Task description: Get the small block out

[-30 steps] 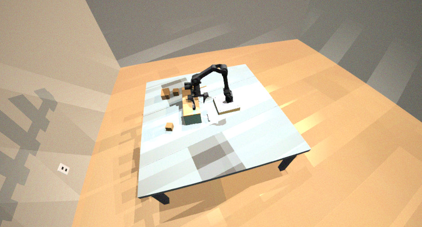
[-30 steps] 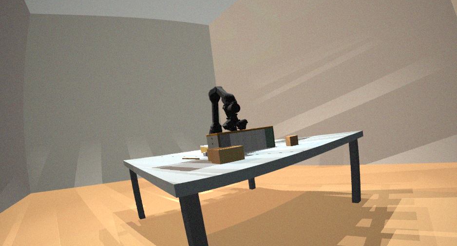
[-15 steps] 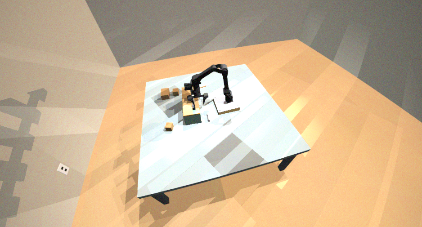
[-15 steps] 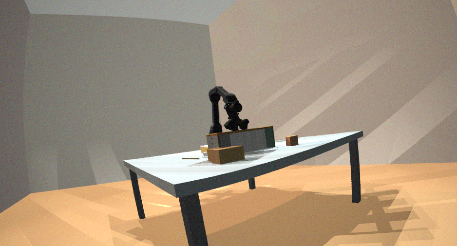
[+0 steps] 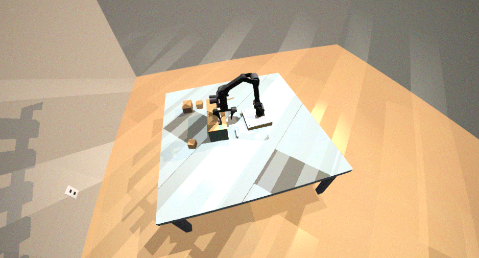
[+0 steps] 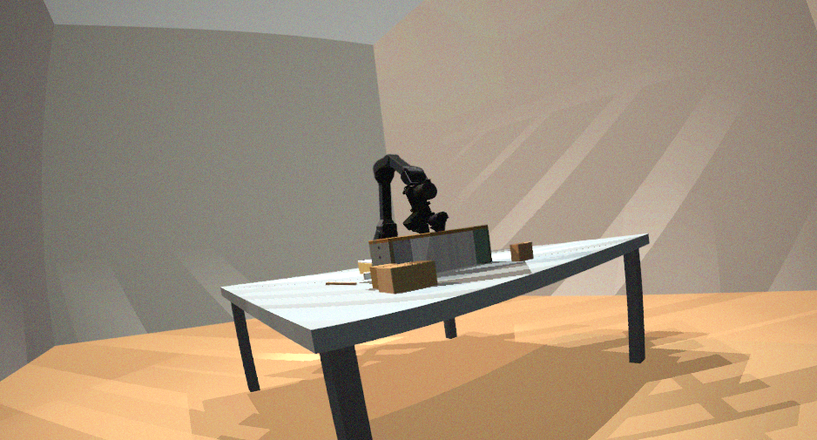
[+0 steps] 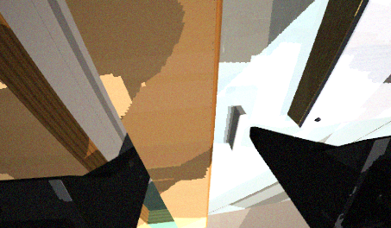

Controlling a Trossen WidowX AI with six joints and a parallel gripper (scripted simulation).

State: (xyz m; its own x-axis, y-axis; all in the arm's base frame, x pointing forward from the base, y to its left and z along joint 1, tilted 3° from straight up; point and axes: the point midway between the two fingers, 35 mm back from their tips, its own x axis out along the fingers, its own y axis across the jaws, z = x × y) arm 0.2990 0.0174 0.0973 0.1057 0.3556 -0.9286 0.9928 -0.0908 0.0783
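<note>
The box (image 5: 218, 129) stands mid-table, with a wooden top and a dark green end; it also shows in the exterior view (image 6: 428, 247). In the wrist view its orange-brown top (image 7: 170, 86) fills the left half. A small pale grey block lies on the table just beside the box's long side; it also shows in the top view (image 5: 236, 133). My gripper (image 5: 224, 115) hangs open and empty just above the box's top edge. One finger is over the box and the other over the table (image 7: 196, 148).
Three loose wooden blocks (image 5: 187, 106) (image 5: 199, 103) (image 5: 191, 143) lie left of the box. A thin stick (image 5: 230, 97) lies behind it. The arm's white base plate (image 5: 256, 119) is right of the box; its dark edge (image 7: 325, 60) shows in the wrist view.
</note>
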